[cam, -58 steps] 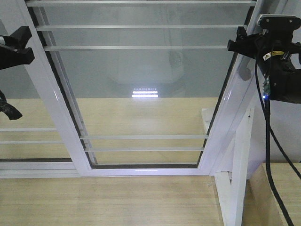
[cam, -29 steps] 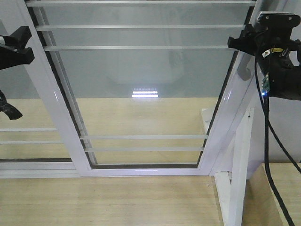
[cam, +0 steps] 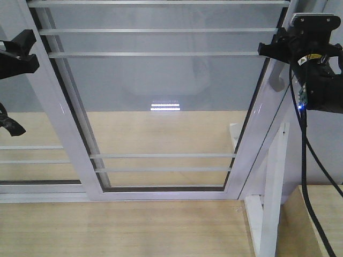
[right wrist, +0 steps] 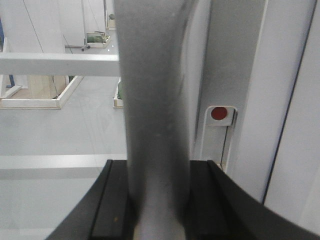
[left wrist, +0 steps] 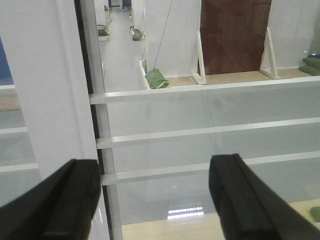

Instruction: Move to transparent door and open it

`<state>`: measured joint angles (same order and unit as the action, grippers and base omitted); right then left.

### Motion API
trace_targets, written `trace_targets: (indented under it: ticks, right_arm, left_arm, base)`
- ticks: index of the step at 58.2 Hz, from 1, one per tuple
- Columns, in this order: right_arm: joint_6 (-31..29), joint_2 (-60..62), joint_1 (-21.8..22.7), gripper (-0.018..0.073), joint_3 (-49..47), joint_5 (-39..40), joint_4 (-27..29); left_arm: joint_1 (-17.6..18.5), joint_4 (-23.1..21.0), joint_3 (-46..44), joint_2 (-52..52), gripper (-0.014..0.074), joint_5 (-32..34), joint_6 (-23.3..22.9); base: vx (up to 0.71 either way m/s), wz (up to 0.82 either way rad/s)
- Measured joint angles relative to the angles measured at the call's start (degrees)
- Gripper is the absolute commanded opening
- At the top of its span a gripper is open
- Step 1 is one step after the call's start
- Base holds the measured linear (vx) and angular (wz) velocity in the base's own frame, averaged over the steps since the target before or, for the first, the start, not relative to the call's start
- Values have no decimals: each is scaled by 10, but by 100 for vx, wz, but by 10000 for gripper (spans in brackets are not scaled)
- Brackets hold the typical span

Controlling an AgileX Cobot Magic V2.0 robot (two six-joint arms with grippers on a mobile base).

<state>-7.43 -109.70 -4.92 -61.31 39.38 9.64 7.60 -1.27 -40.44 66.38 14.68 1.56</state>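
Observation:
The transparent door [cam: 161,91] fills the front view, clear glass in a white frame crossed by thin white bars. Its grey pull handle [cam: 277,81] runs along the right stile. My right gripper [cam: 274,49] is at the top right, shut on that handle. In the right wrist view the grey handle [right wrist: 152,90] stands upright, pinched between both black fingers of the right gripper [right wrist: 159,172]. My left gripper [cam: 16,53] hangs at the left edge, in front of the left stile. Seen from the left wrist, the left gripper [left wrist: 150,167] is open, touching nothing, with the door's bars [left wrist: 200,132] behind it.
A white post with a diagonal brace [cam: 268,187] stands at the lower right, close to the door's right stile. A second white-framed glass panel [cam: 32,155] overlaps on the left. Light wooden flooring [cam: 123,230] lies below. A black cable [cam: 305,160] hangs from the right arm.
The door frame has slid slightly to the left, and my right gripper has shifted left with the handle. The left gripper has not moved.

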Motion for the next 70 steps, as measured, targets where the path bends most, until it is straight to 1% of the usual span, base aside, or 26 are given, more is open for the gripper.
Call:
trace_targets:
  ticks: [16, 26, 54, 63, 69, 70]
  right_arm:
    - [0, 0, -32, 185, 0, 1, 5]
    - [0, -2, -63, 190, -3, 1, 3]
    - [3, -12, -149, 190, -16, -3, -33]
    - [3, -11, -172, 190, -18, -8, -30]
    - [4, -2, -191, 190, -10, -10, -14]
    - [4, 1, -197, 190, -7, -13, -20]
  left_arm:
    - [0, 0, 0, 0, 577, 0, 0]
    - [0, 0, 0, 0, 577, 0, 0]
    - [0, 0, 0, 0, 577, 0, 0]
    - [0, -1, 0, 0, 577, 0, 0]
    - [0, -1, 0, 0, 577, -1, 0]
    - [0, -1, 0, 0, 577, -1, 0]
  base:
    - [0, 0]
    - [0, 0]
    - [0, 0]
    - [0, 0]
    - [0, 0]
    - [0, 0]
